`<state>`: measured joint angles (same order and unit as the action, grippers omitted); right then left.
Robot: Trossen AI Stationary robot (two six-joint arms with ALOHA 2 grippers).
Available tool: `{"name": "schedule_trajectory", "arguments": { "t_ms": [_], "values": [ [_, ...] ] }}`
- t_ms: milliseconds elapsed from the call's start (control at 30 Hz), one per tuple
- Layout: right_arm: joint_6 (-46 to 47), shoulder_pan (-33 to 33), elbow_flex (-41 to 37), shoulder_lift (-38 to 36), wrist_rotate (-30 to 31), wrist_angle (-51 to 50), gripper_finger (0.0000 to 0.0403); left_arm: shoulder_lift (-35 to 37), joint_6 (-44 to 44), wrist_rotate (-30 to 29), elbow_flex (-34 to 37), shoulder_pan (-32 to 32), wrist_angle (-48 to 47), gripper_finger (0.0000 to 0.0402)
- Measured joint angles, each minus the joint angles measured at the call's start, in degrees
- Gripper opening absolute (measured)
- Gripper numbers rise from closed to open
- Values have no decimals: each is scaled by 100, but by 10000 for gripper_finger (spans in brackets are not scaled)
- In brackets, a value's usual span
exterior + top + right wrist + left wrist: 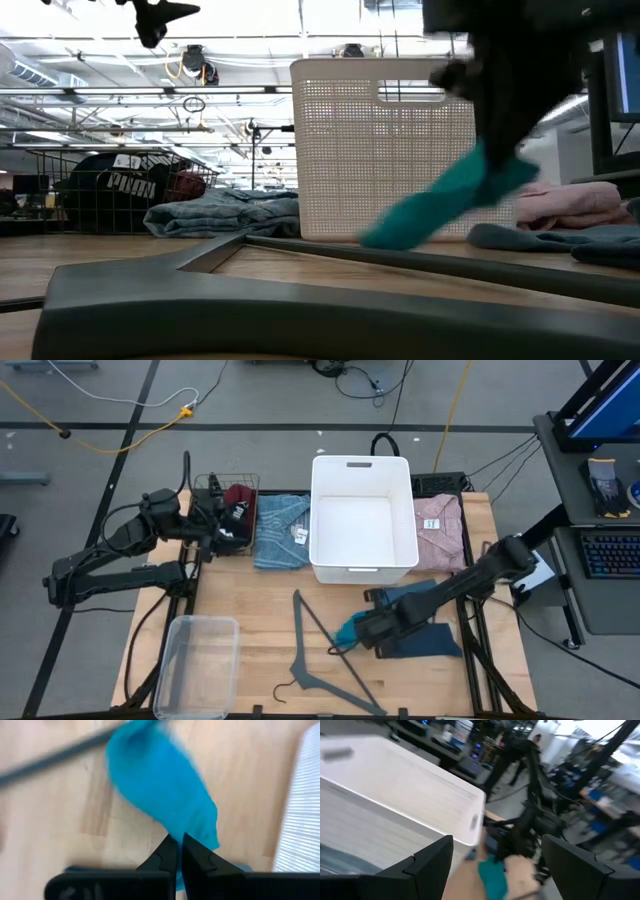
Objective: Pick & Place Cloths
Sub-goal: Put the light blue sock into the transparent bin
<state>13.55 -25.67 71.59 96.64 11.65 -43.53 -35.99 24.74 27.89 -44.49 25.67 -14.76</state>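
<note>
Arms of a two-armed rig work a wooden table (260, 630) strewn with small garments, as we see from above. At far left, the left gripper (222, 530) hovers with its fingers spread wide and empty beside a wire basket (228, 488) holding a maroon cloth (240, 496). Just right of that lies a folded light-blue cloth (280, 530), touching the white bin (362, 518) at the table's middle. A clear plastic tub (197, 665) sits at the near left corner, and a grey hanger (325, 660) lies across the boards in front of the bin. Further right, we find the right gripper (362, 628) pinched shut on a teal cloth (352, 628), the fabric trailing down to the wood beside the hanger's arm; the low view shows one end lifted and the other touching the table. Under that arm lies a slate-blue cloth (430, 638). A folded pink cloth (438, 530) rests against the bin's right side.
</note>
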Motion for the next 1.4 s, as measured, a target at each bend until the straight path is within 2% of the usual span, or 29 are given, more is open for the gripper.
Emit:
{"name": "schedule_trajectory", "arguments": {
  "t_ms": [167, 333, 433, 567, 800, 967, 1067, 1200, 1400],
  "values": [
    [244, 0, 354, -573, 81, -7, 2, 0, 815, 528, 0, -2, 53, 308],
    [-286, -67, 1191, -769, 880, 15, 1, -1, 1307, 703, 0, -168, 480, 308],
    [-1188, -89, 1741, -771, 1240, 157, 1, 0, 1443, 666, 0, -375, 855, 308],
    [-2897, -105, 2188, -777, 1774, 889, 1, -28, 1612, 507, 0, -678, 1345, 308],
    [-6417, -63, 2298, -770, 3055, 3070, 0, -403, 1880, -11, -2, -1322, 2099, 308],
    [-8279, 120, 2308, -671, 3439, 4153, 0, -991, 1944, -246, -2, -1758, 2873, 308],
    [-8942, 205, 2307, -671, 3487, 4277, 0, -1339, 1930, -495, -2, -1923, 3446, 308],
    [-9210, 324, 2309, -575, 3507, 4244, 0, -1758, 1854, -707, -2, -1993, 4064, 308],
    [-9602, 406, 2318, -492, 3541, 4250, 0, -2206, 1798, -852, -2, -1997, 4373, 308]
  ]
}}
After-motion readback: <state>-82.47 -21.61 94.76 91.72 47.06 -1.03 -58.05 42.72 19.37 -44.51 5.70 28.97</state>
